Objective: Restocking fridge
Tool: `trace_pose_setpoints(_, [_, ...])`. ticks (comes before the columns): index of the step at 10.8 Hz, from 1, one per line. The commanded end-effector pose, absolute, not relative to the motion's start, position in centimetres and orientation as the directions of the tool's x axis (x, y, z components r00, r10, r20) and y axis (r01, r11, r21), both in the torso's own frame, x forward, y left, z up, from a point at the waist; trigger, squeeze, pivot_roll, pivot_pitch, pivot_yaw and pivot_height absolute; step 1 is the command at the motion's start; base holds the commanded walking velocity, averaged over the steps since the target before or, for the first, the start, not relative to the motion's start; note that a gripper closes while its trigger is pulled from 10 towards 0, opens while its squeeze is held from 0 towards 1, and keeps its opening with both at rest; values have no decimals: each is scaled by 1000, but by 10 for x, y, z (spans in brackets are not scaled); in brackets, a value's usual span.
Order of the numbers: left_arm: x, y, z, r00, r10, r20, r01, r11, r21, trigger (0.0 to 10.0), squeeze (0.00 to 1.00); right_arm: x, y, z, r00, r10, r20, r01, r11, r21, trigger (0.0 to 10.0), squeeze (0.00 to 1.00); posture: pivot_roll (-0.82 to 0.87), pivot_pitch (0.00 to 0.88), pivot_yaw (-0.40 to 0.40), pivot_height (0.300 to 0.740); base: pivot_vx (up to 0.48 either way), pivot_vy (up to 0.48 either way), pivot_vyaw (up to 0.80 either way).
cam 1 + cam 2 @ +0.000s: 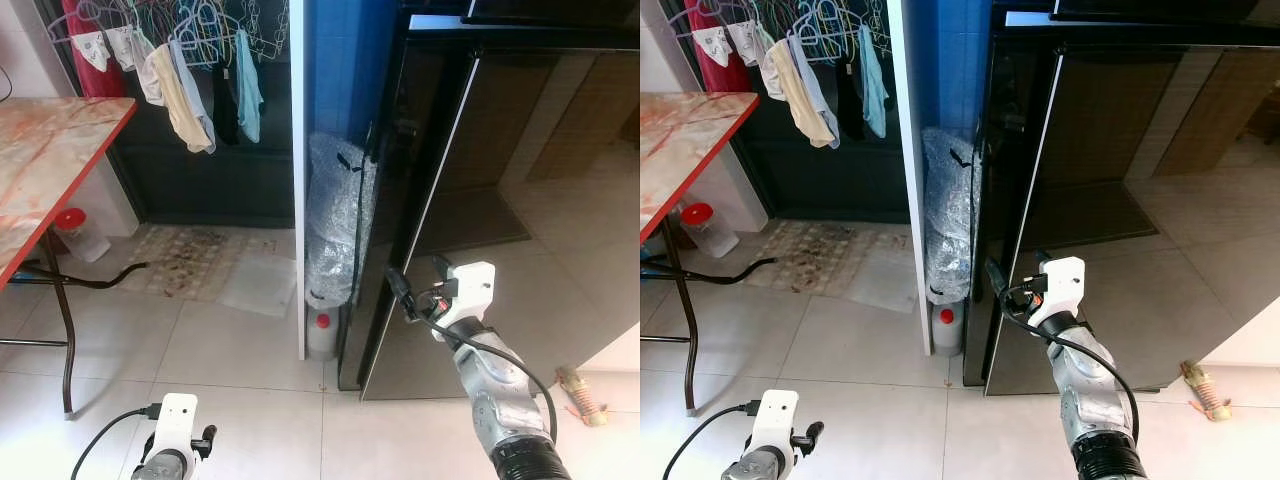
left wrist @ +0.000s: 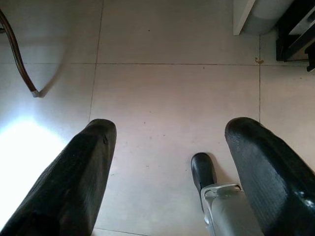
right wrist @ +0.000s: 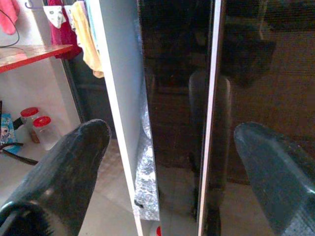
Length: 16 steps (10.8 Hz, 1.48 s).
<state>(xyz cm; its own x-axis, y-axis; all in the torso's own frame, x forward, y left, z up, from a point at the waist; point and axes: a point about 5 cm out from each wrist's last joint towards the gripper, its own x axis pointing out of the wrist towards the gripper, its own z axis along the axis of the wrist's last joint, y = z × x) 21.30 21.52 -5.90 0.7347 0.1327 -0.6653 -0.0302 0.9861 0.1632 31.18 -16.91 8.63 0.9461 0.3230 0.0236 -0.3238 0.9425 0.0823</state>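
A tall black glossy fridge [image 1: 500,180] stands with its doors closed, the tiled floor mirrored in them. My right gripper [image 1: 420,278] is raised in front of the lower part of the fridge, close to the pale strip along the door's left edge. In the right wrist view its fingers [image 3: 64,177] are spread wide with nothing between them, and that strip [image 3: 209,123] runs down between them. My left gripper [image 2: 167,167] hangs low over the bare floor tiles, open and empty.
A white partition panel [image 1: 298,180] and a bubble-wrapped bundle [image 1: 335,220] stand just left of the fridge, with a red-capped bottle [image 1: 322,335] at their foot. A red-edged table [image 1: 60,150] is at the left. Laundry [image 1: 190,70] hangs behind.
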Motion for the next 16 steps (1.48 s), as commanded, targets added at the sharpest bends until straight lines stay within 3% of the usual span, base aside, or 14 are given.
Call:
trace_pose_setpoints(1, [213,215,-59,733,135,-667,-35,986,162,10000,0,313,-170,86,949,315,24,-315,945,82,10000,0,-116,23,-9,740,0,0,0])
trace_pose_setpoints(3, [214,215,-58,739,137,-659,-41,986,160,10000,0,292,-171,48,978,198,-66,-191,976,103,10000,0,-120,32,-7,740,0,0,0])
trace_pose_setpoints(8, [214,216,-58,741,136,-657,-40,986,159,10000,0,287,-184,42,992,103,-69,-94,988,120,10000,0,-121,33,-6,740,0,0,0])
trace_pose_setpoints(16, [213,216,-58,745,140,-652,-45,986,160,10000,0,290,-171,53,991,134,15,-135,982,132,10000,0,-120,33,-6,740,0,0,0])
